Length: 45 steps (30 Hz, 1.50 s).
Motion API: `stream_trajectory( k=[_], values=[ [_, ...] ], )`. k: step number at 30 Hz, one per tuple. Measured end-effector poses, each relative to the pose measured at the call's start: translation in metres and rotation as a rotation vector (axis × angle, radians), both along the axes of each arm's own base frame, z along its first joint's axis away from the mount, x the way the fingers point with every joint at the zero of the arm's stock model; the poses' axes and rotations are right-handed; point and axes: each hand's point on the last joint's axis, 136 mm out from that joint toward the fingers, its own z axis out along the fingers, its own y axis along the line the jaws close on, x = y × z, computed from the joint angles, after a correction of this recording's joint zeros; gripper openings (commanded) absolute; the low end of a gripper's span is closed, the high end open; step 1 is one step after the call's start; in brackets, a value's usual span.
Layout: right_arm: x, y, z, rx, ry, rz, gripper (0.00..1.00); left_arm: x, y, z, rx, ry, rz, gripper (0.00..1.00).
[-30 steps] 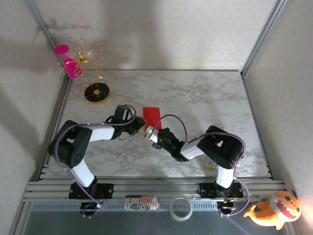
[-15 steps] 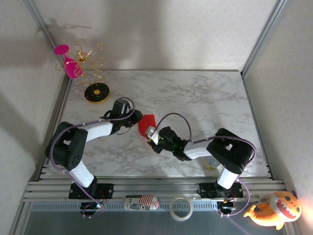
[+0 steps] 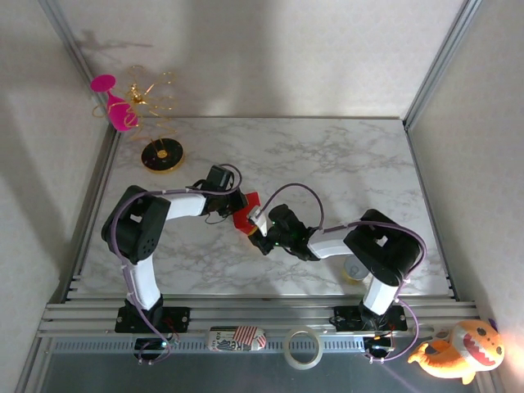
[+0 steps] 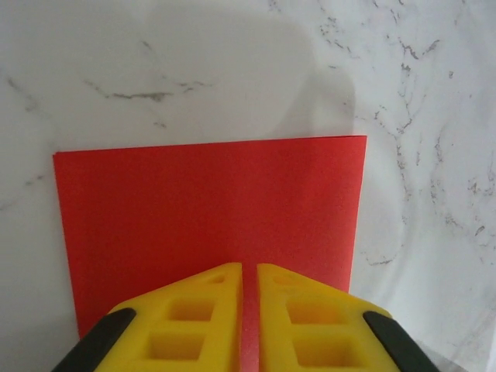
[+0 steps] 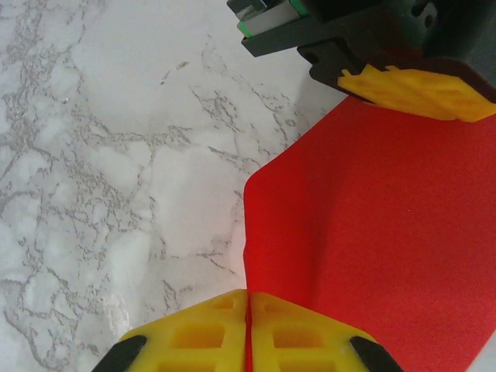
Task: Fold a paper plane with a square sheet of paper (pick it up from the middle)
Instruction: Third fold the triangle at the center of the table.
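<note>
Left gripper: the yellow fingers are drawn almost together. A thin slit between them shows red. They are over the bright red square sheet of paper, about midway across it.
Right gripper: the yellow fingers are pressed tight together, pinching the sheet where a ridge of it rises into them.
Grippers to each other: in the overhead view they face one another across the sheet, the left at its 10 o'clock and the right at its 5 o'clock. In the right wrist view one of the left gripper's yellow fingers shows over the sheet at 1 o'clock.
Sheet, look: plain, unmarked, matt red. From the left wrist its far edge is straight and both far corners are sharp.
Sheet, shape: from the right wrist it is bowed. A bend runs from the fingers toward 12 o'clock, and the strip left of it is darker. I cannot tell whether it is lifted off the surface.
Sheet, place: left of the middle of the white grey-veined marble table, between the two grippers and largely covered by them from overhead.
Further out: a black round base with a gold wire stand sits at 10 o'clock of the sheet, well apart. A pink wine glass is beyond it at the far left corner.
</note>
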Motion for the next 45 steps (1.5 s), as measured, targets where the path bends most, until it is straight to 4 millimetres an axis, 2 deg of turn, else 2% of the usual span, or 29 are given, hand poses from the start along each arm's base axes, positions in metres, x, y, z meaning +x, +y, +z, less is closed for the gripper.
stream_trajectory(
  k=[10,20,45],
  values=[
    [0.015,-0.003,-0.001,0.019,0.093,-0.102,0.11,0.000,0.001,-0.002,0.044,0.000,-0.028,0.10],
    [0.029,-0.013,-0.007,-0.012,0.101,-0.219,0.08,0.003,0.000,-0.002,0.054,-0.005,-0.042,0.10],
    [0.041,-0.017,-0.015,-0.060,0.092,-0.279,0.08,0.004,-0.001,-0.003,0.062,-0.009,-0.055,0.10]
  ],
)
